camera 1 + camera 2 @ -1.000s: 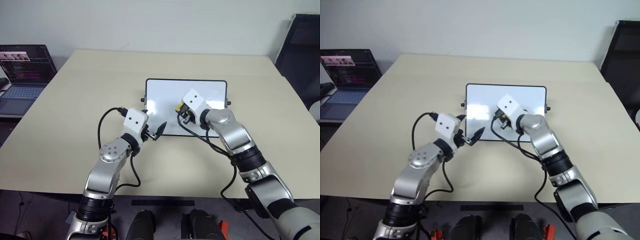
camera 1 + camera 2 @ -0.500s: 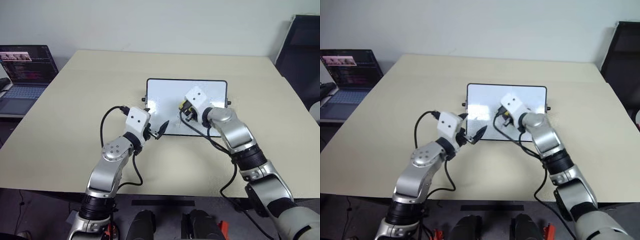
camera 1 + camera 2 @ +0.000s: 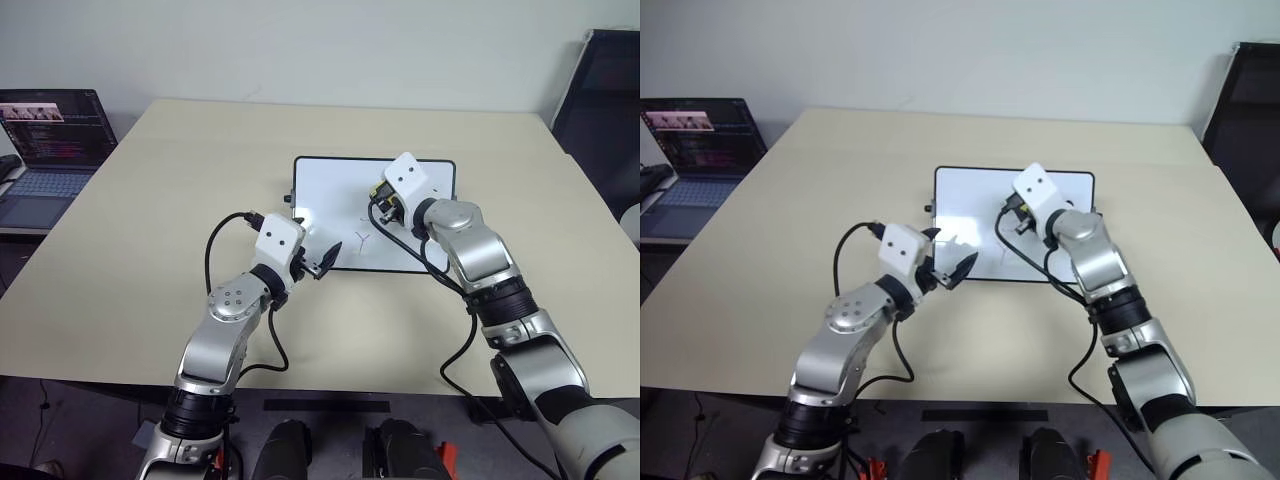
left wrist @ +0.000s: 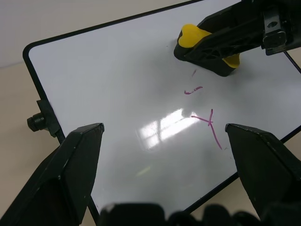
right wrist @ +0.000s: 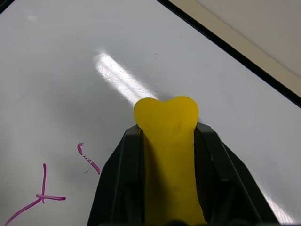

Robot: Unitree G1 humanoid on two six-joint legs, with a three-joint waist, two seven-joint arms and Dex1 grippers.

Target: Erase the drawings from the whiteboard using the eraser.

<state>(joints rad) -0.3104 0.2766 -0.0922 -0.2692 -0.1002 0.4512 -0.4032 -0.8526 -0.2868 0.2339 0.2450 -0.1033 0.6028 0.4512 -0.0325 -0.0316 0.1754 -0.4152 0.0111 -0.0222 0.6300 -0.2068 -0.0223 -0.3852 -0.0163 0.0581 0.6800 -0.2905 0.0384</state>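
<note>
The whiteboard [image 3: 330,190] lies flat mid-table, black-framed. My right gripper [image 3: 383,197] is shut on the eraser [image 4: 197,40], a yellow block with a black underside pressed onto the board's far right part. Of the drawings, a magenta Y [image 4: 210,125] remains nearer to me, with a short magenta stroke [image 4: 193,90] between it and the eraser. In the right wrist view the eraser [image 5: 168,141] sits between the black fingers [image 5: 117,179], the Y [image 5: 40,197] off to one side. My left gripper [image 3: 316,250] hovers open at the board's near edge, holding nothing.
An open laptop [image 3: 50,140] sits on a separate surface at the far left. A black panel [image 3: 605,90] stands at the far right. The beige table [image 3: 150,230] spreads wide around the board on every side.
My right gripper has carried the eraser toward the board's far right side, uncovering the magenta Y. The left arm has kept still.
</note>
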